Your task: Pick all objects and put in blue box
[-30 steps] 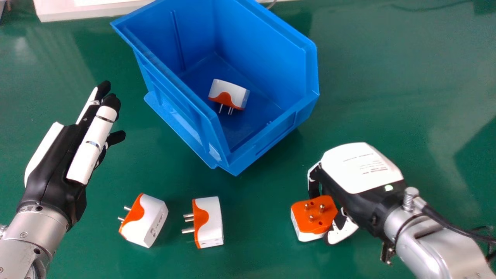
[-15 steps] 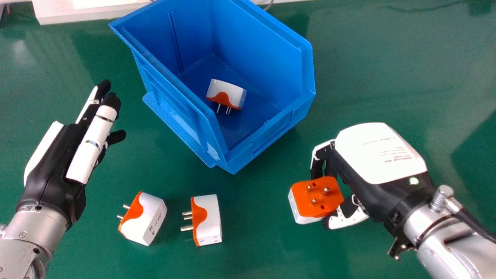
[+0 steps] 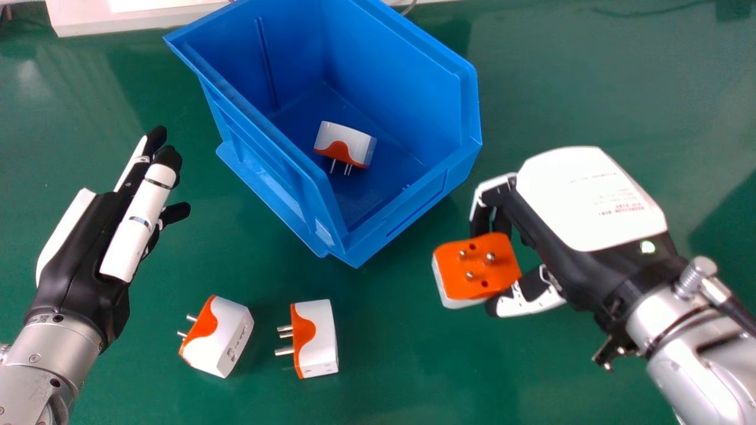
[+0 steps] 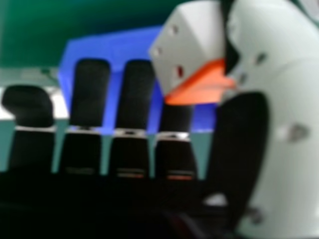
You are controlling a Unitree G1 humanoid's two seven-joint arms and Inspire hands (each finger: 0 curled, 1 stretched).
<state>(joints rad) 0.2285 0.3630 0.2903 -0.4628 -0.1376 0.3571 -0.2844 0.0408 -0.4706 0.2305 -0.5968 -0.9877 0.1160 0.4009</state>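
Observation:
In the head view my right hand (image 3: 582, 206) pinches a white-and-orange adapter (image 3: 475, 268), pins up, in front and to the right of the blue box (image 3: 407, 203). The right hand view has this adapter (image 4: 187, 47) between the thumb of my right hand (image 4: 239, 144) and its fingers, the blue box (image 4: 107, 45) behind. One adapter (image 3: 345, 144) lies inside the box. Two more, an adapter (image 3: 227, 339) and a second adapter (image 3: 319, 336), lie on the table at the front left, pins facing left. My left hand (image 3: 88, 254) is open, left of the box.
The green table (image 3: 590, 77) extends around the box. A white object (image 3: 88, 15) lies at the table's far left edge, behind the box. Dark shadow falls on the table at the far right.
My right hand has risen from the table with the pinched adapter, moving toward the far side of the view. The left hand and the two adapters at the front left have stayed put.

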